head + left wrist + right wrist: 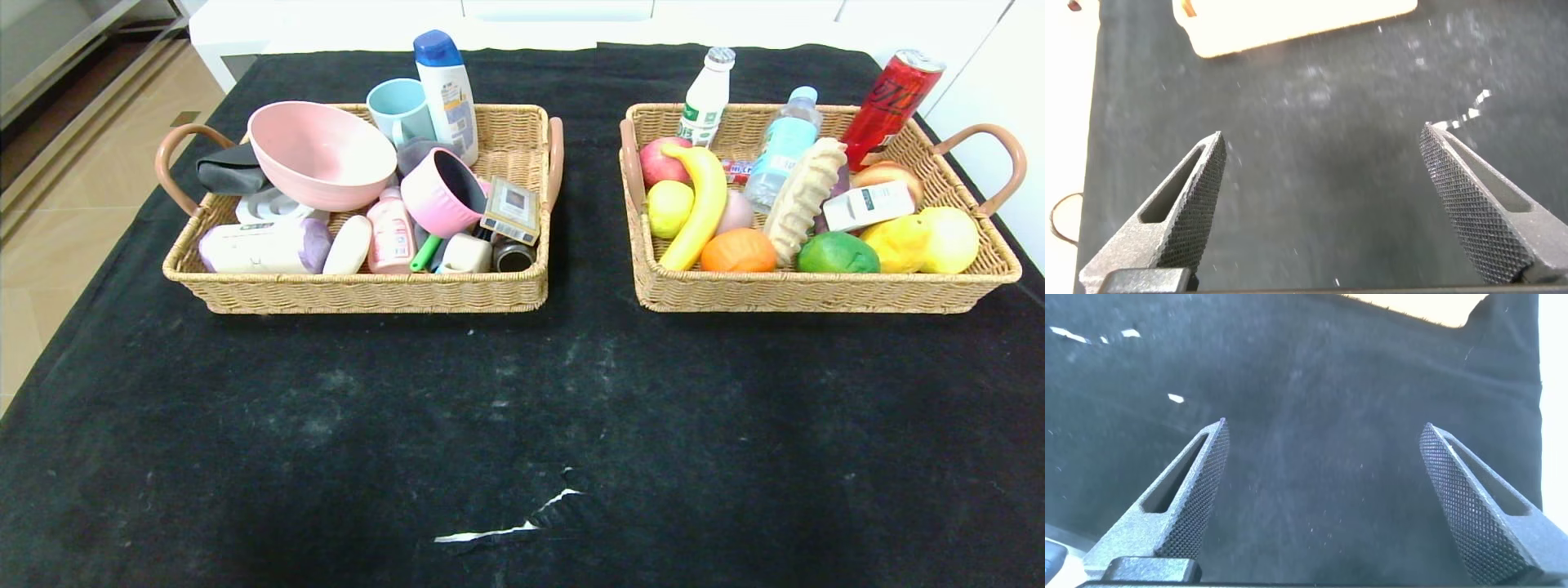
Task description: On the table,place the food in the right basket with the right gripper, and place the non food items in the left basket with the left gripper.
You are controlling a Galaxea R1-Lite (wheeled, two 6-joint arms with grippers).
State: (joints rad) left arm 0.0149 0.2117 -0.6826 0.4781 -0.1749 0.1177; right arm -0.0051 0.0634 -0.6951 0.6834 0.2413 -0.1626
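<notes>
Black knurled metal, tapered to points: the left gripper (1323,151) stands spread wide with nothing between its jaws, hanging over bare cloth, and the right gripper (1323,445) is just the same, wide and empty over its own stretch of the table (522,408). Neither arm shows in the head view, so both sit low and near the robot, well apart from the baskets at the far side. Outward from them the scuffed black cloth carries no loose item. The left basket (359,290), stiff tan wicker, already holds the smooth pink bowl (320,155), the pink bottle (390,235), the grey roll (261,247) lying crosswise, and the rounded white bar (349,243). The right basket (816,294) holds the round orange fruit (737,251) and the white box (867,206). By my reading the sorting looks done, with no coming reach favouring either arm.
</notes>
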